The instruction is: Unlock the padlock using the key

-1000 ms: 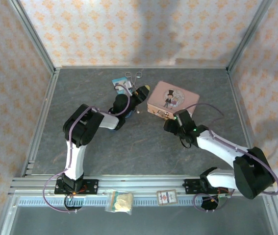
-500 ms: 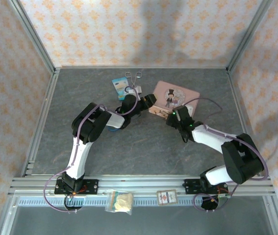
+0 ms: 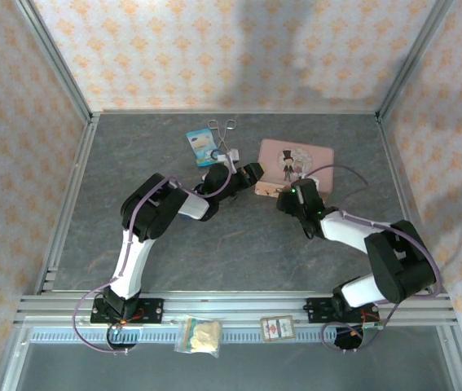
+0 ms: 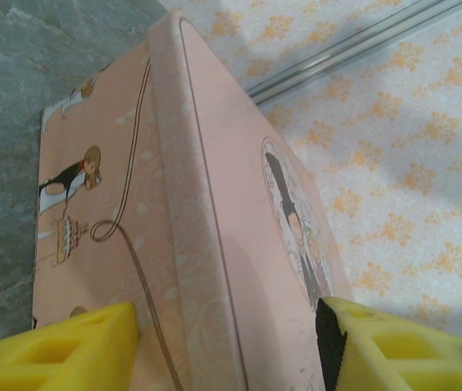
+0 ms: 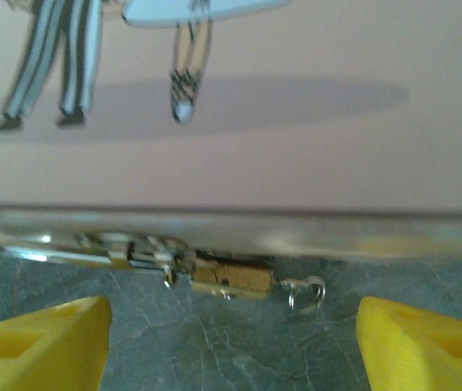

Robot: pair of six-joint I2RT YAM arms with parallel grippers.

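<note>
2 views told different stories: the top one had the pink tin (image 3: 300,156) toward the far edge of the table (image 3: 239,244), while the right wrist cam caught the padlock (image 5: 231,277) lying against its base, right gripper (image 5: 231,346) wide open, empty. Left gripper (image 4: 229,334) straddled the tin; grip unclear.

A: What colour is the tin (image 4: 214,269)?
B: Pale pink, with cartoon figures printed on it. The padlock (image 5: 231,278) is brass-yellow
A: And the fingertips (image 5: 39,342)?
B: Bright yellow, over a grey veined table (image 5: 214,342); walls (image 3: 214,49) cream with orange motifs
</note>
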